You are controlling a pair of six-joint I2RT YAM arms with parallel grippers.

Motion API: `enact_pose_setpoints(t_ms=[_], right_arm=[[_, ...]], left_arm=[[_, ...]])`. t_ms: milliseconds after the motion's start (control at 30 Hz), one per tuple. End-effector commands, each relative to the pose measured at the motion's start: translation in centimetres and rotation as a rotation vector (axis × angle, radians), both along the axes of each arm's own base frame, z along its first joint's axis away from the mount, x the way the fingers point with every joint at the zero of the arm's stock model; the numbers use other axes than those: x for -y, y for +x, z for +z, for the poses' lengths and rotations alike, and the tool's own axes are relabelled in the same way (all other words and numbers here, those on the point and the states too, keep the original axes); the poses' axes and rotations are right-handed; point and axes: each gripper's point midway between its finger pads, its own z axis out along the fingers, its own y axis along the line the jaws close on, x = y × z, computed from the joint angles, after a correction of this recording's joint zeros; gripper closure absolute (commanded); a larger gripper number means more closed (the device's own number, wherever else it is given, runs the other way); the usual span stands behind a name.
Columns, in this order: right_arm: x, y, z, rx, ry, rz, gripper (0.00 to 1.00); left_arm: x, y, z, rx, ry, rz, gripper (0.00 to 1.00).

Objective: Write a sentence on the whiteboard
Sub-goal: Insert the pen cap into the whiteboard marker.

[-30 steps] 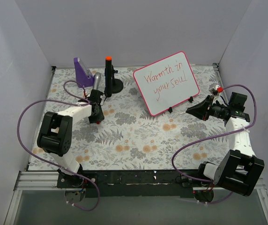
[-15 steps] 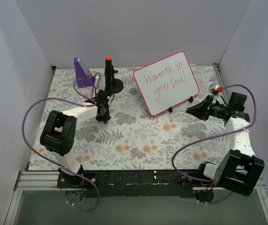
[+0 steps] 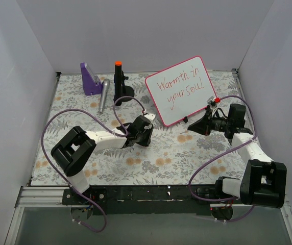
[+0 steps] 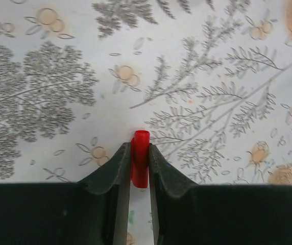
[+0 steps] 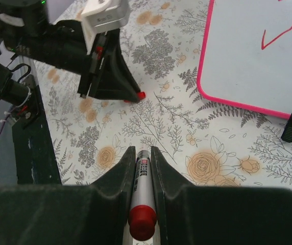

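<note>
The whiteboard [image 3: 180,91] stands tilted at the back right on small black feet. It has a pink-red frame and bears the sentence [image 3: 179,88] "Warmth in your soul" in red script, in two lines. Its lower corner shows in the right wrist view [image 5: 248,56]. My left gripper [image 3: 145,138] is low over the table's middle, shut on a red marker cap [image 4: 140,158]. My right gripper [image 3: 192,126] is just in front of the board, shut on a grey marker with a red end [image 5: 142,194]. The right wrist view shows the left gripper [image 5: 136,97] facing it, with the cap [image 5: 141,95] near the mat.
A purple stand [image 3: 90,79], a grey cylinder [image 3: 103,94] and a black holder with an orange top [image 3: 118,81] sit at the back left. Purple cables loop from both arms. White walls close in three sides. The table's black front edge [image 5: 31,148] is near.
My left gripper has moved from beside the black holder to the table's middle, toward the right arm. My right gripper has moved left, in front of the board.
</note>
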Motion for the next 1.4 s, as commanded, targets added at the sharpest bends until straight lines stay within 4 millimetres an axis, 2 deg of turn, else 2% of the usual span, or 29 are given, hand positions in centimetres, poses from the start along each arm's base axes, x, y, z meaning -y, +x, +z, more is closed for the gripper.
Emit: enact_pose_setpoints(t_ms=[0, 167, 300, 400, 433, 567, 1100, 1367], right_arm=[[-0.2, 2.3, -0.1, -0.007, -0.004, -0.119, 0.99], [-0.7, 2.6, -1.5, -0.063, -0.002, -0.145, 0.99], [-1.2, 2.6, -2.3, -0.101, -0.001, -0.128, 0.99], [-1.4, 2.4, -2.6, -0.109, -0.002, -0.118, 0.99], [-2.2, 2.0, -2.6, -0.110, -0.003, -0.090, 0.99], [-3.0, 1.6, -3.1, -0.140, -0.001, -0.065, 0.99], [-7.2, -1.3, -6.8, -0.429, 0.067, 0.058, 0.99], [-8.0, -1.7, -7.4, -0.517, 0.095, 0.090, 0.99]], left_arm=[[-0.5, -4.6, -2.7, -0.048, 0.086, -0.138, 0.94], [0.9, -6.0, -1.6, -0.004, 0.061, -0.218, 0.94], [0.9, -6.6, -1.4, -0.013, 0.093, -0.257, 0.93], [0.8, -6.7, -1.0, -0.028, 0.117, -0.268, 0.93], [1.0, -6.5, -0.6, -0.022, 0.121, -0.274, 0.92], [0.7, -6.6, -0.2, -0.031, 0.137, -0.283, 0.92], [4.3, -6.8, 2.4, 0.113, 0.017, -0.406, 0.93], [5.6, -6.6, 3.8, 0.167, -0.041, -0.429, 0.93]])
